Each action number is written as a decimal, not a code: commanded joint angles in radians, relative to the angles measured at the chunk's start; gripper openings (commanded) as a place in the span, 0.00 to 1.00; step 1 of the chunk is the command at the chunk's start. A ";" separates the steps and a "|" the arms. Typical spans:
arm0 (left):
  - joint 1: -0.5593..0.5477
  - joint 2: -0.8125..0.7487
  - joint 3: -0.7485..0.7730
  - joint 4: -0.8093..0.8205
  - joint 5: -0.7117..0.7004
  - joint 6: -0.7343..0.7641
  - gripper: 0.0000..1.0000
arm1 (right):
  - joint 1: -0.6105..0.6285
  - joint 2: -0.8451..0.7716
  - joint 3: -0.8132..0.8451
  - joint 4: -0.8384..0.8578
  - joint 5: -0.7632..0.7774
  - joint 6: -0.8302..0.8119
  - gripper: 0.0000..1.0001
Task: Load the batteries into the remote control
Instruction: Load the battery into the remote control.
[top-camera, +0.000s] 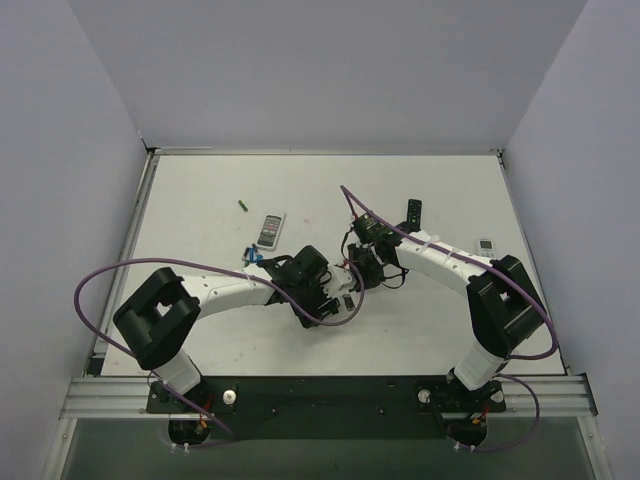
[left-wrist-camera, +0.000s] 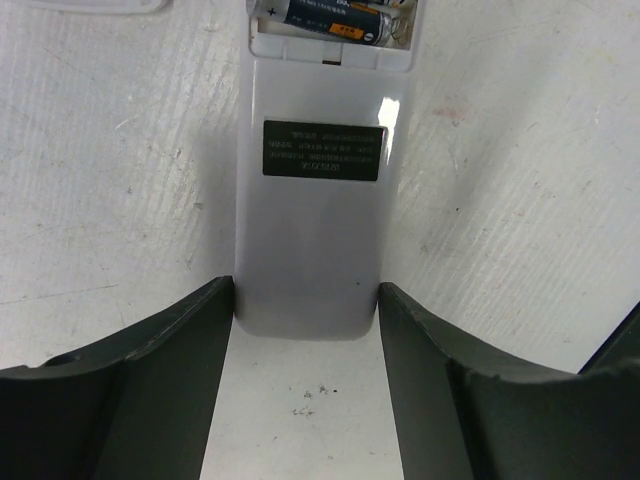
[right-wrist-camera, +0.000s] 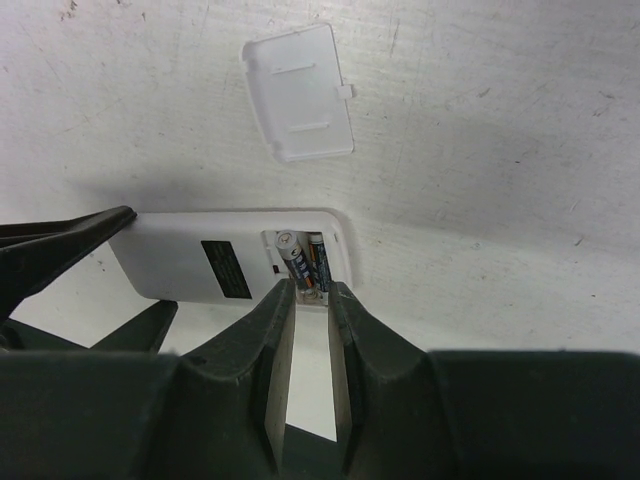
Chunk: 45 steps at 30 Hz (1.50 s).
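The remote control (left-wrist-camera: 310, 250) lies back-up near the middle of the worktop (top-camera: 200, 190), well apart from every edge and from the walls on three sides. Bare worktop runs from it to the far edge and to the near edge where the arm bases stand. Both arms crowd in on it from the left and right.

The left tool (left-wrist-camera: 305, 292) is closing on the remote control's end away from the compartment. Its dark fingers (left-wrist-camera: 180, 350) touch the two long sides, just short of the dark label (left-wrist-camera: 322, 150).

At the remote control's other end the compartment is open, with batteries (right-wrist-camera: 298, 258) lying in it. The right tool (right-wrist-camera: 312, 292) stands at that compartment's edge with only a narrow slit between its fingers. Whether the tips pinch a cell or merely touch one cannot be told.

The battery cover (right-wrist-camera: 300, 92) lies flat, just beyond the remote control and apart from it.

Farther off, on the left arm's side, are a grey-faced remote (top-camera: 270, 228) and a green battery (top-camera: 243, 206). A slim black remote (top-camera: 413, 213) lies beyond the remote control on the right arm's side.
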 joint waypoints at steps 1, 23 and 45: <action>-0.017 0.016 0.047 -0.011 0.010 0.023 0.68 | -0.002 0.008 0.012 0.000 -0.011 0.030 0.17; -0.052 0.036 0.058 -0.025 -0.018 0.029 0.59 | 0.004 0.109 0.081 0.036 -0.097 0.041 0.16; -0.054 0.048 0.067 -0.032 -0.035 0.018 0.54 | 0.001 0.135 0.053 -0.003 -0.093 0.022 0.08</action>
